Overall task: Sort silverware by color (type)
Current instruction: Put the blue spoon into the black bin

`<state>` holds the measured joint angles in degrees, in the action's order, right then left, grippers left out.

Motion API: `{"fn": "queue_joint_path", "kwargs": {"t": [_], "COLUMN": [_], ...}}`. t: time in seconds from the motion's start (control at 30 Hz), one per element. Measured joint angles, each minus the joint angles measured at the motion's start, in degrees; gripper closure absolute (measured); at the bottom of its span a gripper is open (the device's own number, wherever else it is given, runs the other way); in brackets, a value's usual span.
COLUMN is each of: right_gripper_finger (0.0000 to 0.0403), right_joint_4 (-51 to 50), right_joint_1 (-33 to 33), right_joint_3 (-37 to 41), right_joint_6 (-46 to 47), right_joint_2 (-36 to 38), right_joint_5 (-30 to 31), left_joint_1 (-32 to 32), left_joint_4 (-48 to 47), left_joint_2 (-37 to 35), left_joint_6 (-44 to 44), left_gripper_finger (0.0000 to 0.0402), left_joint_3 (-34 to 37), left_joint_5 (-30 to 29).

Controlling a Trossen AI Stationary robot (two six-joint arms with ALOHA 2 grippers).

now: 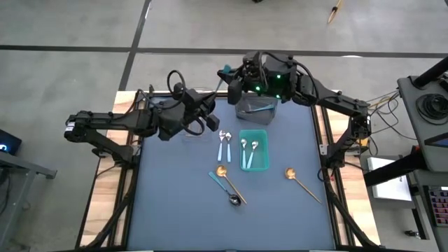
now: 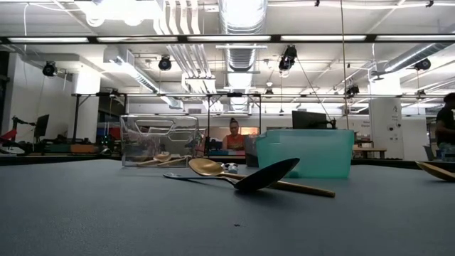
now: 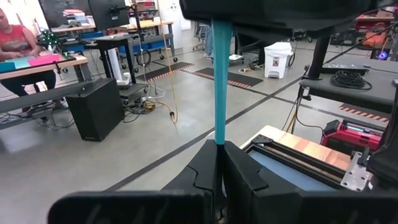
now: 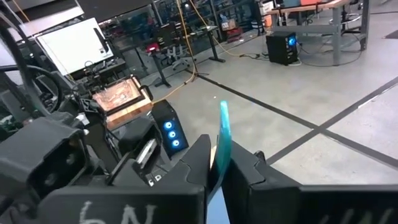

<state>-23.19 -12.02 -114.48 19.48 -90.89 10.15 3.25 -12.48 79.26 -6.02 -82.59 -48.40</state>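
A teal-handled spoon [image 3: 219,81] hangs in the air above the table's far edge, between both grippers. My left gripper [image 3: 217,155] is shut on one part of its handle, and my right gripper [image 4: 217,162] is shut on it farther along. In the high view the left gripper [image 1: 212,98] and the right gripper [image 1: 234,84] meet beside the grey bin [image 1: 255,108]. The spoon's bowl is hidden. More spoons lie flat on the mat: two light-blue-handled ones [image 1: 224,143], a gold one [image 1: 231,183] crossing a dark teal one [image 1: 225,185], and another gold one [image 1: 301,182]. My left gripper pinches the teal handle [image 3: 218,138] between its two fingers, and the handle runs straight on from them to the right gripper; the spoon is clear of the table. My right gripper pinches the same handle [image 4: 222,146] between its two fingers. The handle's free end [image 4: 224,109] sticks out past the fingertips.
The grey bin holds a teal spoon. A teal bin [image 1: 253,165] in front of it holds two light-blue-handled spoons. A clear bin [image 2: 160,141] with gold spoons stands toward the far left. The dark mat's near half [image 1: 175,217] has free room.
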Motion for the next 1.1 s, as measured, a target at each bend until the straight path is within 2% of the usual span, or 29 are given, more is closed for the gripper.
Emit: {"fn": "queue_joint_path", "kwargs": {"t": [0.43, 0.6, 0.83, 0.97, 1.1], "right_gripper_finger": [0.0394, 0.0395, 0.0395, 0.0395, 0.0395], "right_joint_4": [0.0, -0.6, -0.9, -5.3, -10.4], "right_joint_1": [0.0, 0.0, -0.5, -2.2, -6.1], "right_joint_3": [0.0, 0.0, 0.0, -0.3, -0.3], "right_joint_6": [1.7, 1.7, 0.6, -0.2, -1.5], "right_joint_2": [0.0, -0.1, -0.1, 0.0, 0.3], "right_joint_5": [0.4, 1.1, 2.3, 4.8, 5.0], "left_joint_1": [0.0, 0.0, 0.0, 0.0, -0.3], "left_joint_4": [0.0, 1.7, 2.4, 2.5, 2.7], "left_joint_2": [0.0, -0.1, -0.5, -1.8, -3.5], "left_joint_6": [-0.3, -0.9, -0.2, 3.3, 5.0], "left_gripper_finger": [0.0393, 0.0365, 0.0302, 0.0276, 0.0266], "left_joint_3": [0.0, 0.0, 0.0, 0.0, 0.0], "left_joint_5": [-0.4, -0.7, -0.8, -0.8, -0.8]}}
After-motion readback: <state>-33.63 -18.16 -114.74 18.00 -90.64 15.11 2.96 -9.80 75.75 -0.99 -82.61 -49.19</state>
